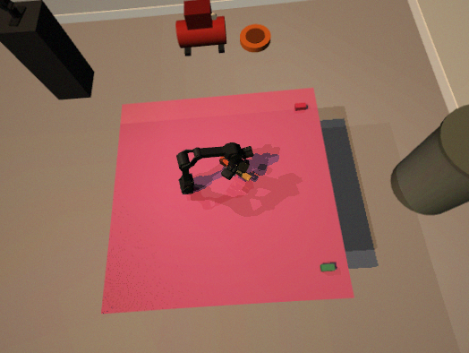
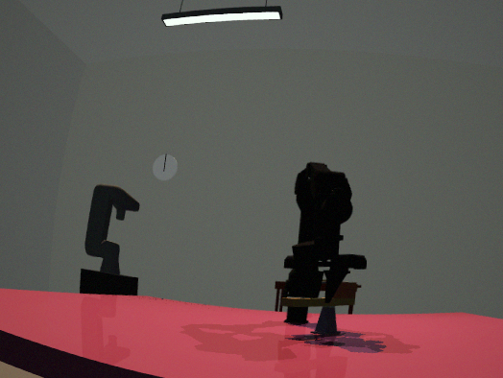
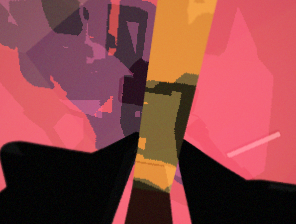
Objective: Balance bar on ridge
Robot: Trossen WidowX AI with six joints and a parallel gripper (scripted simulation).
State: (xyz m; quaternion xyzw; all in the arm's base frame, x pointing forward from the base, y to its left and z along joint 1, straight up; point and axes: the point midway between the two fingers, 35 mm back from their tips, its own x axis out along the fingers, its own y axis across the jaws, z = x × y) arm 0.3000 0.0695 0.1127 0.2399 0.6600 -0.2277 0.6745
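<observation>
My gripper (image 1: 238, 172) (image 2: 321, 288) (image 3: 159, 140) is shut on the orange bar (image 1: 246, 176) (image 2: 307, 301) (image 3: 176, 70) near the middle of the pink table (image 1: 179, 251) (image 2: 144, 331). In the exterior view the bar lies about level, just at the tip of the dark pointed ridge (image 2: 327, 322), clear of the table. In the wrist view the bar runs straight away from the black fingers, and a dark purple block (image 3: 133, 86), probably the ridge, shows at its left side. I cannot tell whether the bar touches the ridge.
A small red block (image 1: 301, 106) lies at the table's far right corner and a green block (image 1: 328, 267) at its near right corner. Off the table stand a red compressor (image 1: 200, 31), an orange ring (image 1: 255, 37), an olive cylinder (image 1: 434, 170) and a second dark arm (image 2: 107, 230).
</observation>
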